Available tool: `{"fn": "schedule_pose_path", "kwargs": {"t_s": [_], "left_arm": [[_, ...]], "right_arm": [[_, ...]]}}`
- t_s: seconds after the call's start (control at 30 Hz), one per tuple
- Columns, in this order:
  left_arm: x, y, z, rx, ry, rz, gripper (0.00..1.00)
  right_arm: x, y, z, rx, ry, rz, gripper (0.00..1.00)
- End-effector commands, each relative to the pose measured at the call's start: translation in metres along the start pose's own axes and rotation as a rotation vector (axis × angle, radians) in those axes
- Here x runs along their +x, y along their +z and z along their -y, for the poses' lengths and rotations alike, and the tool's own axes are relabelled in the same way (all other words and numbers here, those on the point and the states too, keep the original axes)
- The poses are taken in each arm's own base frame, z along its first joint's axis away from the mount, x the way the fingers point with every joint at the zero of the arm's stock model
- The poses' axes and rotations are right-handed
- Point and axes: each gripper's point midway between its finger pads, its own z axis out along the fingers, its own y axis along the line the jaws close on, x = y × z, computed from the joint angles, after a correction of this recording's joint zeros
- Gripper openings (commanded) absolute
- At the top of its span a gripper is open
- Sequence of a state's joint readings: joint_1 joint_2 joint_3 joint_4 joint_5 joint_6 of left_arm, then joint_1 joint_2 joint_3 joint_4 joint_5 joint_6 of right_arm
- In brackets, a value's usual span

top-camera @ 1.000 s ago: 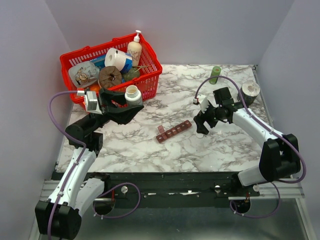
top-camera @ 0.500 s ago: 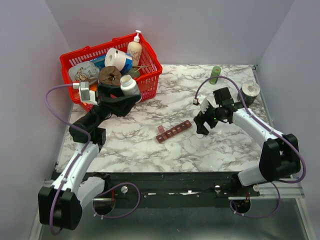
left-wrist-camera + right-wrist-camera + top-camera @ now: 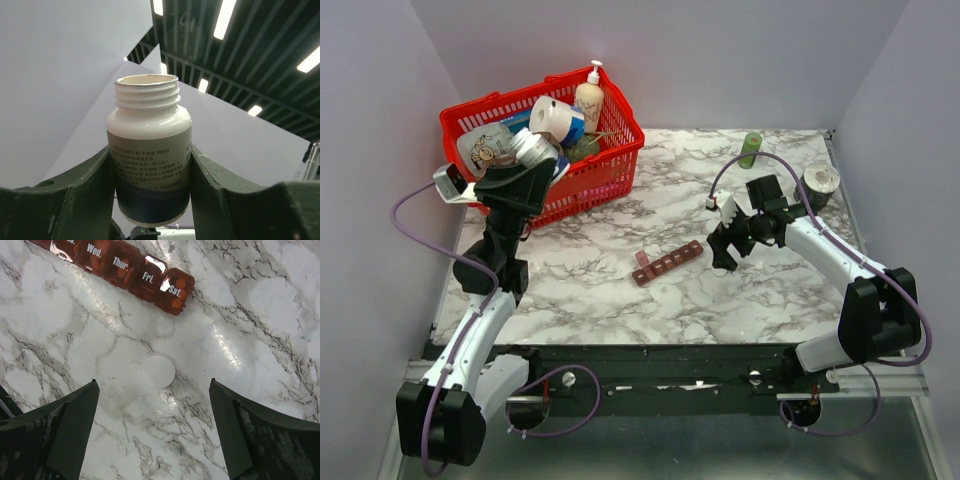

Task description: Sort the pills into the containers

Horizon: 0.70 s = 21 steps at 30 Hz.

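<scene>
Top external view: the pill organizer strip [image 3: 667,265] lies flat near the middle of the marble counter [image 3: 620,300], its long axis slanting from 8 o'clock to 2 o'clock, the far end pointing toward the right gripper [image 3: 724,250]. That gripper hangs low just beside the strip's 2 o'clock end. In the right wrist view its jaws stand wide apart, holding nothing, with a small white round disc [image 3: 158,370] lying on the counter between them. The strip [image 3: 120,267] crosses the top there, lids reading Wed., Thur., Fri. and Sat., with orange pills [image 3: 176,303] showing through the Sat. end. The left gripper [image 3: 525,160] is raised at 10 o'clock over the near rim of the red basket [image 3: 620,150], well apart from the strip. In the left wrist view its jaws clamp a white bottle [image 3: 149,150] with an uncapped threaded mouth.
</scene>
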State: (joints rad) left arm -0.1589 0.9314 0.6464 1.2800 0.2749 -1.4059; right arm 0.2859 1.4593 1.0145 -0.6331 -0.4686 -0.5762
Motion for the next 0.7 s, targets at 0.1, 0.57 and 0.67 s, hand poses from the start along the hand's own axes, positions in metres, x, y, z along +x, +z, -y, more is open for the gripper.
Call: {"fn": "schedule_pose_path", "kwargs": {"t_s": [0.1,0.57,0.67], "left_arm": [[0.024,-0.009,0.084,0.427,0.142,-0.182,0.0],[0.08,-0.096,-0.061,0.07,1.389,-1.007,0.0],[0.089,-0.09,-0.045,0.042,1.197,-0.844,0.0]], "right_arm": [[-0.003,-0.003,-0.003,-0.028,0.002,0.01,1.0],[-0.001,-0.002,-0.001,-0.017,-0.004,0.0,1.0],[0.002,-0.001,0.0,-0.017,-0.001,-0.008,1.0]]}}
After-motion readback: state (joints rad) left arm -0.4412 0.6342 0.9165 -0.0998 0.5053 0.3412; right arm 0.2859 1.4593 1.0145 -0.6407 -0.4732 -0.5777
